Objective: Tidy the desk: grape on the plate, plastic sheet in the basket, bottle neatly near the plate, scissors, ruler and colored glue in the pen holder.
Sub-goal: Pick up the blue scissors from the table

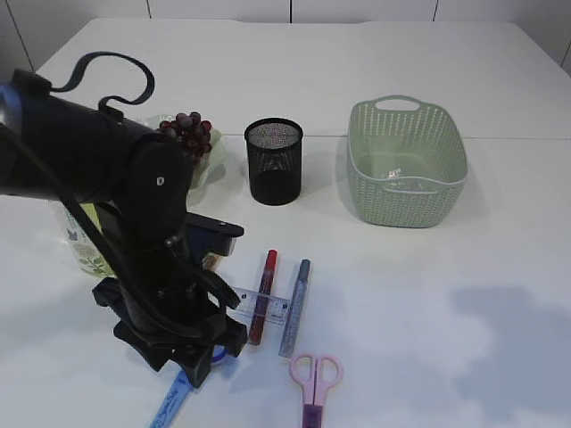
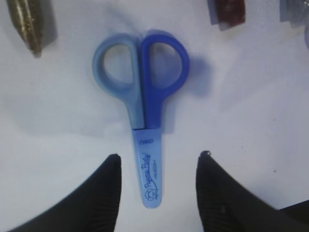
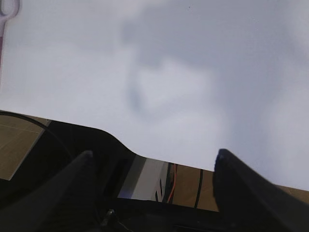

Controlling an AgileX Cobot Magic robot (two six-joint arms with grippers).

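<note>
White desk [image 1: 401, 312] with soft shadows, pale wall panels behind; both grippers' jaws spread, grasping nothing.

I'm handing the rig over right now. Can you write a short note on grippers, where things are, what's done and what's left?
Left gripper: open, straddling the sheathed blade of the blue-handled scissors on the white table; nothing held.
Right gripper: open, empty, over bare table.
Done: purple grapes seem to be on the plate behind the left arm; something clear lies in the green woven basket.
Left: black mesh pen holder looks empty. Red glue pen, silver glitter glue pen, clear ruler and pink scissors lie on the table. Bottle stands behind the arm.
</note>
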